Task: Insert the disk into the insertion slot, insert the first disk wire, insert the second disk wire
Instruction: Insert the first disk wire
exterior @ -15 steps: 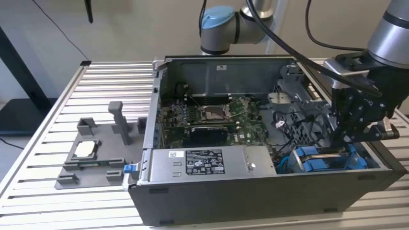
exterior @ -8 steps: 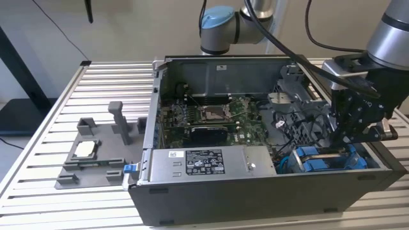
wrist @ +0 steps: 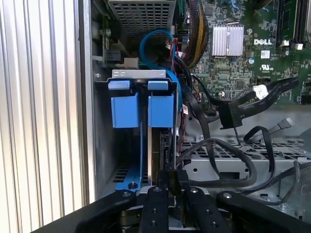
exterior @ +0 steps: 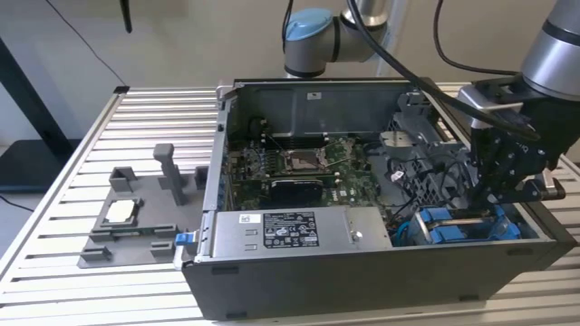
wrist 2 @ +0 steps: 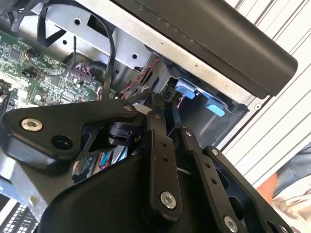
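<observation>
Slatted metal tabletop (exterior: 64, 204) carries a grey fixture tray (exterior: 127, 238) at the exterior view's left, then an open computer case (exterior: 363, 285). The gripper (exterior: 482, 207) hangs over its right corner. In the first wrist view, the grey insertion slot (wrist: 138, 74) with blue rails (wrist: 125, 111) holds the dark disk (wrist: 160, 145) edge-on, jaws pinched narrowly on a black cable beside it. Black cables (wrist: 233, 109) crowd alongside.

A table (exterior: 54, 204) of pale, ribbed metal slats carries everything. The slats run from the exterior view's left to its right. The same slats (wrist: 39, 121) appear in the first wrist view, right against the case's outer wall. Two things rest directly on the table. A dark grey computer case (exterior: 363, 285) with its side open stands toward the exterior view's right. Just beside it on the left lies a flat grey fixture plate (exterior: 136, 246) — it has upright posts and small holders.
</observation>
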